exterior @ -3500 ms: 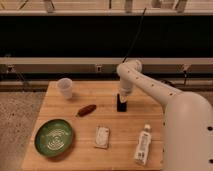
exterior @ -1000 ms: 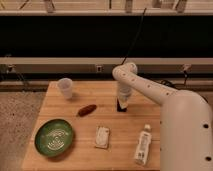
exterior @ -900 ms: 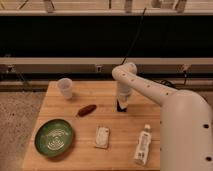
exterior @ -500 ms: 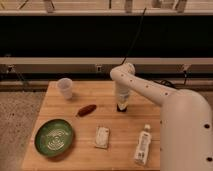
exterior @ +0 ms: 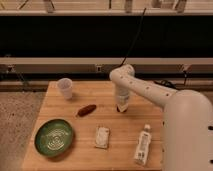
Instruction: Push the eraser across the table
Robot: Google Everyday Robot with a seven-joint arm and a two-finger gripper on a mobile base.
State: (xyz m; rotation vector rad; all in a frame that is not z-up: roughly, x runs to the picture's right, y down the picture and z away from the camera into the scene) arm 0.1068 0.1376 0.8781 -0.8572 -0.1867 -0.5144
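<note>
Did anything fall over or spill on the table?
Only the white bottle looks tipped: it lies on its side by the table corner at the view's lower right. No spill shows, and the cup stands upright. The gripper is down at mid-table.

I have my arm [exterior: 150,92] reaching out from the bulky white base [exterior: 187,130] at the lower right, its long link slanting up and away to a rounded elbow [exterior: 122,75] near the middle of the view. From that elbow the short forearm [exterior: 122,92] drops straight down, and my gripper [exterior: 121,106] sits at its lower end, pointing downward, directly beneath the elbow and well out from the base
</note>
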